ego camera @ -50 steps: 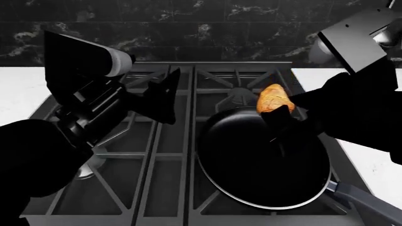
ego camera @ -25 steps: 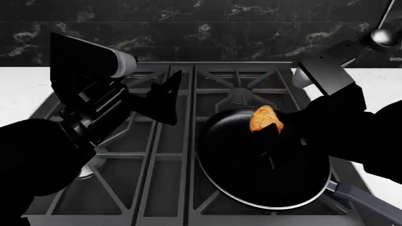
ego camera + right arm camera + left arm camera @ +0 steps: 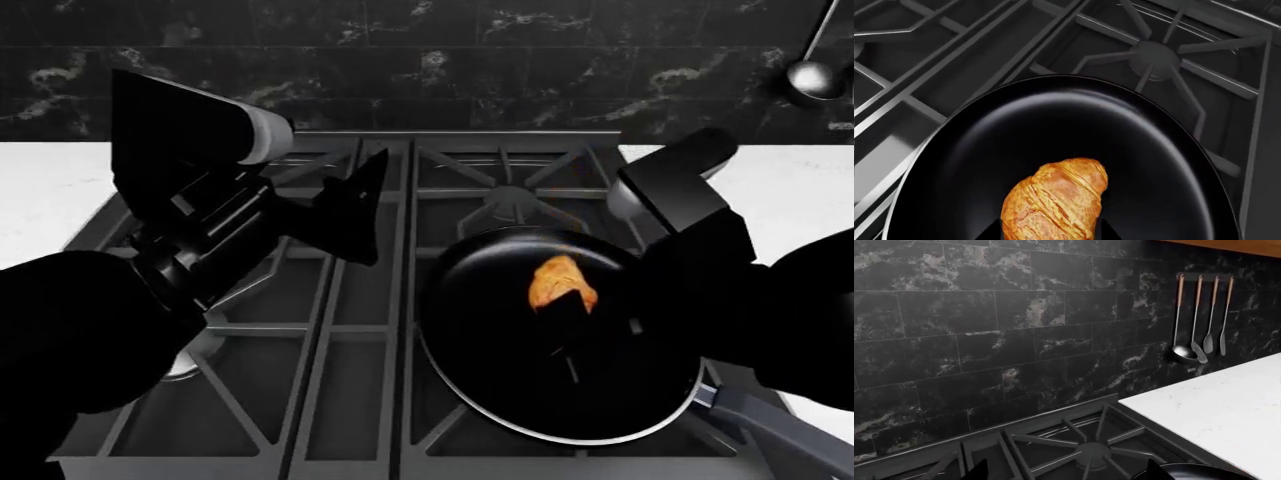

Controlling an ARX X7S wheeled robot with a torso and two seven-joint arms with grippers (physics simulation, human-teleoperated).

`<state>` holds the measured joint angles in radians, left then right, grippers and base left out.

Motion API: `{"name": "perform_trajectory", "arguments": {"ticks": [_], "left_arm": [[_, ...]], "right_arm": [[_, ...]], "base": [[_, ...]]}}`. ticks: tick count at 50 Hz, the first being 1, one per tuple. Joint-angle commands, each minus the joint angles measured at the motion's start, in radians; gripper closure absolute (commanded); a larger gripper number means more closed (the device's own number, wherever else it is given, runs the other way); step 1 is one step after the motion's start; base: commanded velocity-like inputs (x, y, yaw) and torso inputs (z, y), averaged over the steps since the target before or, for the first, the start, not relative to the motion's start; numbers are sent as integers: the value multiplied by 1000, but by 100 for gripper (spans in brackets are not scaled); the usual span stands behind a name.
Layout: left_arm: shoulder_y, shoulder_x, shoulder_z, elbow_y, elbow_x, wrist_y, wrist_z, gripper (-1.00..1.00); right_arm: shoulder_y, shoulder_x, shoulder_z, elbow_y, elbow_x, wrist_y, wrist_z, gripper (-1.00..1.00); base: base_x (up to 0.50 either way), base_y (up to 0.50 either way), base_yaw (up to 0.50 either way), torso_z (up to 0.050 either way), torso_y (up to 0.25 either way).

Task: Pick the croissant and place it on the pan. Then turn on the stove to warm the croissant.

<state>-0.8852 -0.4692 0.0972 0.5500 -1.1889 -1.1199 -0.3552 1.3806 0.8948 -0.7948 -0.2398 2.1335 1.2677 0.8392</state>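
Right gripper (image 3: pixel 577 305) has come down from above the far rim of the pan (image 3: pixel 470 380) to low over its interior within the last second, carrying the croissant (image 3: pixel 559 283) with it. The croissant now sits over the pan's far half, inboard of the rim, where it previously hung above the rim edge. In the right wrist view the croissant (image 3: pixel 1054 200) is flanked by the two dark fingers, which pinch it at its near end; the pan floor (image 3: pixel 1054 120) fills the view beneath it. Whether the pastry touches the pan floor cannot be confirmed.

The pan stands on the right front grate of the stove (image 3: pixel 334 400), handle (image 3: pixel 781 425) toward the stove's right front corner.

Left gripper (image 3: pixel 350 205) hovers over the stove's left rear grate, holding nothing; its position is unchanged. Its fingers are spread.

Assessment: placement is near complete. Release appears to be the outstanding action, then the stove knob. No knobs are visible in these views.
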Motion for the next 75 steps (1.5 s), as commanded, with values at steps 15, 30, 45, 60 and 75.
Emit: {"name": "perform_trajectory", "arguments": {"ticks": [15, 30, 45, 60, 75], "left_arm": [[-7, -1, 22, -43, 31, 27, 12, -100], [-4, -7, 27, -34, 20, 27, 5, -100], [-7, -9, 32, -33, 12, 30, -1, -100], [19, -21, 14, -3, -14, 42, -12, -100], [53, -37, -2, 40, 9, 86, -7, -100]], "right_arm": [[-22, -9, -33, 40, -59, 34, -47, 100], [-26, -9, -48, 46, -68, 35, -50, -100], [3, 2, -49, 27, -54, 30, -29, -100], [61, 31, -50, -81, 58, -26, 85, -100], [83, 60, -2, -218, 76, -147, 203, -100]], "base": [[0, 0, 0, 0, 0], [0, 0, 0, 0, 0], [0, 0, 0, 0, 0], [0, 0, 0, 0, 0], [0, 0, 0, 0, 0]]}}
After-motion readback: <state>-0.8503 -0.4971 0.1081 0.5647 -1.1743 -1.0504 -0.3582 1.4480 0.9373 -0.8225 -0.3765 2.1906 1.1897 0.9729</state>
